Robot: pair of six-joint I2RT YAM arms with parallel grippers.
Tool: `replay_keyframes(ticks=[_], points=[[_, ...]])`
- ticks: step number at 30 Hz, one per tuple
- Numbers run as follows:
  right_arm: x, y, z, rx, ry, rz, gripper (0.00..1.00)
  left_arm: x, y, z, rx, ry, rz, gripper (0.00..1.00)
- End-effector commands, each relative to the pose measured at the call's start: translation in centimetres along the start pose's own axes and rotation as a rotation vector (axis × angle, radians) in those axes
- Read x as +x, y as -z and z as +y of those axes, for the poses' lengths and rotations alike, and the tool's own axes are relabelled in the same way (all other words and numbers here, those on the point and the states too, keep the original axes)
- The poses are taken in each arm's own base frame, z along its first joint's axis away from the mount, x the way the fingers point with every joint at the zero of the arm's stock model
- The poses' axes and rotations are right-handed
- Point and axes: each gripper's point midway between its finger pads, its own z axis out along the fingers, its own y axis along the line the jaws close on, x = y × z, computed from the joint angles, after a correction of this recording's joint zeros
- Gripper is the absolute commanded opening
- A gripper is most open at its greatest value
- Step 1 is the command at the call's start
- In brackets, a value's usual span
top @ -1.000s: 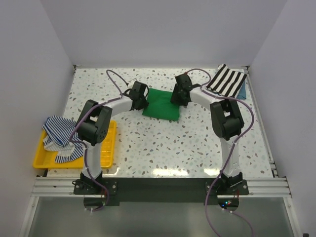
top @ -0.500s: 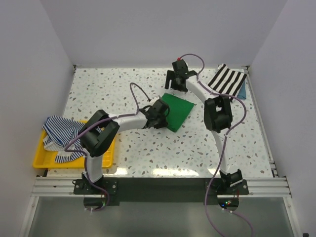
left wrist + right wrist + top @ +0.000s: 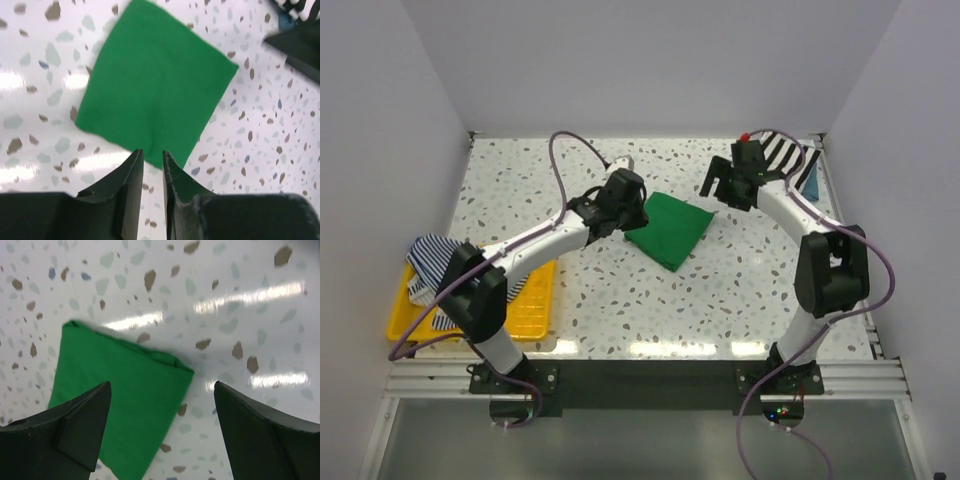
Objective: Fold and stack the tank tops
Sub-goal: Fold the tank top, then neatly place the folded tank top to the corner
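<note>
1. The green tank top [image 3: 670, 228] lies folded, set diamond-wise at centre frame on the surface [image 3: 620, 300]. The striped tank top [image 3: 432, 268] is heaped unfolded in the yellow tray [image 3: 538, 300] at the left edge, partly over the rim.
2. Left tool [image 3: 150, 155]: jaws narrowly parted, nothing between them, tips well above the table by the green top's left side.
3. Right tool [image 3: 162, 385]: jaws wide apart and empty, near the green top's upper-right corner and clear of it.
4. Risk: once its tips are lowered, a sideways move by the left tool could catch the cloth and drag the fold open.
5. Risk: the layered edge seen in the right wrist view looks loose and may spring apart.
6. Risk: lifting the striped top may snag the tray rim and shift the tray.
7. A broad-striped cloth [image 3: 785, 160] at upper right is one of the task's tops, already folded and stacked.
8. Writing: no brand, label or text is legible.
</note>
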Motion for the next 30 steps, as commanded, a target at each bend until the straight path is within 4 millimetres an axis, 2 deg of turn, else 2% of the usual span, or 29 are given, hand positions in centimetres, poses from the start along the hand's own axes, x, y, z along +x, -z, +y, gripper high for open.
replay_keyframes(ticks=[1,2,3,4,6,8,9,10,12,13,17,24,30], points=[[3.8,2.0,2.2,-0.177,-0.065,0.029,0.87,-2.6,-2.9,2.2,-0.110,-0.081,-0.033,0.24],[4.4,2.2,2.2,-0.190,-0.087,0.024,0.87,-2.4,-3.8,2.5,-0.121,-0.094,-0.024,0.24],[6.5,1.8,1.3,-0.188,-0.100,0.055,0.88,-1.5,-5.5,3.4,-0.149,-0.104,0.014,0.22],[6.1,2.0,2.0,-0.239,-0.114,0.022,0.88,-1.7,-6.1,3.6,-0.170,-0.112,0.006,0.20],[7.9,1.5,1.7,-0.254,-0.144,0.052,0.89,-1.2,-7.8,5.6,-0.251,-0.123,0.002,0.20],[8.5,0.8,1.8,-0.275,-0.168,0.054,0.89,-0.9,-8.7,6.9,-0.296,-0.125,-0.003,0.20],[9.4,0.5,1.4,-0.269,-0.179,0.066,0.89,0.0,-9.6,7.8,-0.318,-0.133,0.020,0.19],[9.3,0.1,1.5,-0.282,-0.185,0.052,0.89,0.3,-10.0,8.0,-0.317,-0.142,0.023,0.18],[10.5,-0.6,1.0,-0.270,-0.213,0.070,0.89,1.7,-10.6,9.1,-0.337,-0.147,0.048,0.18],[10.3,-0.9,1.2,-0.278,-0.229,0.060,0.89,1.9,-10.8,9.3,-0.334,-0.144,0.051,0.17],[12.6,-3.0,0.3,-0.253,-0.261,0.102,0.88,3.7,-10.9,10.5,-0.350,-0.143,0.090,0.16],[13.9,-5.5,-0.7,-0.234,-0.279,0.086,0.77,5.3,-10.8,10.2,-0.297,-0.121,0.131,0.15],[14.0,-6.3,-0.8,-0.240,-0.237,0.083,0.66,6.9,-11.1,9.4,-0.244,-0.102,0.183,0.14]])
